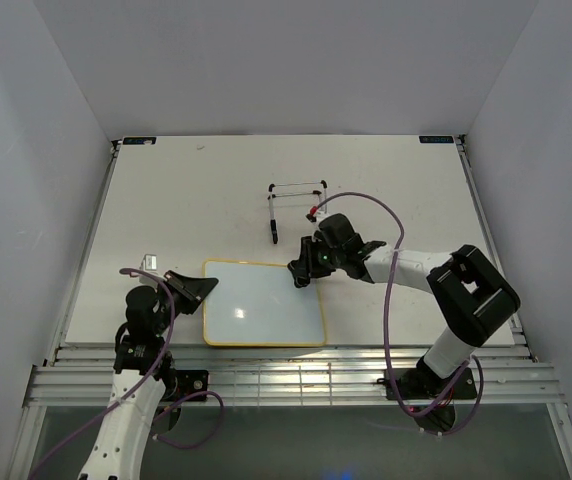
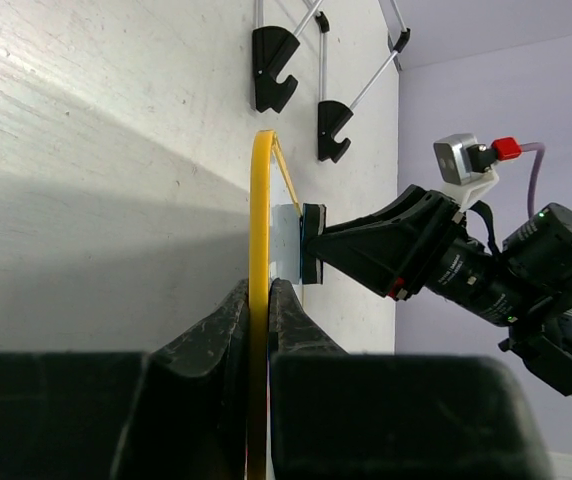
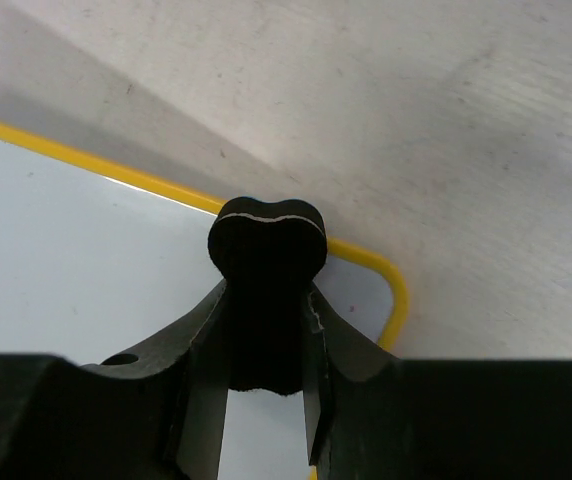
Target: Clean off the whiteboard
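Two robot arms meet at one whiteboard point(image 1: 264, 303), a small yellow-framed board held tilted over the white desk point(image 1: 166, 200) close to its near edge, between the two arm bases. The left fingers point(image 1: 201, 287) are pressed together on the board's left rim, near its far left corner. The left wrist view shows the thin yellow frame point(image 2: 259, 220) edge-on, pinched between the two black fingers point(image 2: 234, 315). The right arm reaches across from the right, and its fingers point(image 1: 302, 270) are clamped on a small black eraser point(image 1: 297, 275) at the board's far right corner. In the right wrist view, the bone-shaped eraser point(image 3: 268, 240) stands between the two fingers point(image 3: 204, 335), its lobed end at the yellow border just beside the rounded corner of the board point(image 3: 86, 230). From the left wrist camera the eraser's pad point(image 2: 311, 245) appears to touch the board's face. From overhead that glossy face reads as plain white, with a spot of glare. A silver-grey wire stand point(image 1: 298, 190) lies on the desk beyond the board, well apart from it; its hooked black feet point(image 2: 274, 70) show in the left wrist view.
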Action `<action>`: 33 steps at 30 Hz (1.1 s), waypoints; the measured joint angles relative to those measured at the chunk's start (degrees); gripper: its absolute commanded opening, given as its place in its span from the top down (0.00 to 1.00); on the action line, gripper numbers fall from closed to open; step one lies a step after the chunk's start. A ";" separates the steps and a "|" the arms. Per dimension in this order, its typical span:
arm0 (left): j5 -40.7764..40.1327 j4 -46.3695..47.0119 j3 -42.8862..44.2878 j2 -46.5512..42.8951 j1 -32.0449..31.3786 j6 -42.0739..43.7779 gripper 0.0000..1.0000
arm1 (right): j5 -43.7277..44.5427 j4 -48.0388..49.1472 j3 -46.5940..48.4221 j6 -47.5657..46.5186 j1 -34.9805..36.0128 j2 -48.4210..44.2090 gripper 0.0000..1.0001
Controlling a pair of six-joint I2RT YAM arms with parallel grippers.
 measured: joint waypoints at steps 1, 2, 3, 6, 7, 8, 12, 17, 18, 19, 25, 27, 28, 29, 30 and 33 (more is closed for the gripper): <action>0.00 -0.24 0.24 -0.04 -0.07 0.07 1.00 | -0.68 1.11 -1.22 -0.02 -0.96 -0.28 0.92; -0.02 -0.52 0.50 -0.15 -0.13 0.11 1.00 | -1.20 1.99 -2.14 -0.09 -1.81 -0.46 0.92; -0.07 -0.68 0.76 -0.31 -0.15 0.17 1.00 | -1.75 2.75 -2.82 -0.24 -2.56 -0.59 0.92; -0.20 -1.09 1.57 -0.46 -0.20 0.42 1.00 | -2.97 3.32 -3.61 -1.31 -4.44 -0.59 0.92; -0.33 -1.33 1.84 -0.48 -0.22 0.52 1.00 | -3.34 3.26 -3.61 -1.79 -5.03 -0.39 0.92; -0.39 -1.73 2.23 -0.57 -0.22 0.72 1.00 | -3.67 3.06 -3.61 -2.29 -5.64 -0.15 0.92; -1.27 -3.26 4.15 -0.76 -0.22 1.90 1.00 | -5.44 1.75 -3.45 -4.02 -8.96 1.01 0.92; -2.25 -5.33 6.27 -0.74 -0.22 3.67 1.00 | -4.31 -2.71 -3.06 -6.27 -9.99 -1.36 0.92; -2.51 -5.70 6.62 -0.70 -0.20 3.96 1.00 | -2.91 -5.38 -3.19 -7.08 -10.36 -2.80 0.92; -2.64 -6.10 6.97 -0.68 -0.22 4.31 1.00 | -1.11 -8.52 -3.26 -7.85 -10.84 -4.42 0.92; -2.21 -6.95 8.63 -0.33 -0.20 6.08 1.00 | 8.90 -22.69 -3.13 -10.54 -13.66 -11.41 0.89; -1.01 -6.14 8.76 -0.31 -0.20 6.54 1.00 | 12.20 -26.34 -3.13 -10.54 -14.34 -12.17 0.87; -0.24 -5.64 8.76 -0.24 -0.20 6.67 1.00 | 14.01 -27.96 -3.15 -10.47 -14.62 -12.39 0.87; 0.61 -5.05 8.76 -0.07 -0.20 6.73 1.00 | 15.50 -29.38 -3.17 -10.45 -14.86 -12.55 0.87; 1.60 -4.42 8.76 0.20 -0.20 6.71 1.00 | 16.87 -30.45 -3.30 -10.32 -15.15 -12.72 0.87; 4.76 -2.25 9.01 1.57 -0.20 6.34 1.00 | 20.02 -32.20 -4.39 -9.79 -16.20 -13.00 0.80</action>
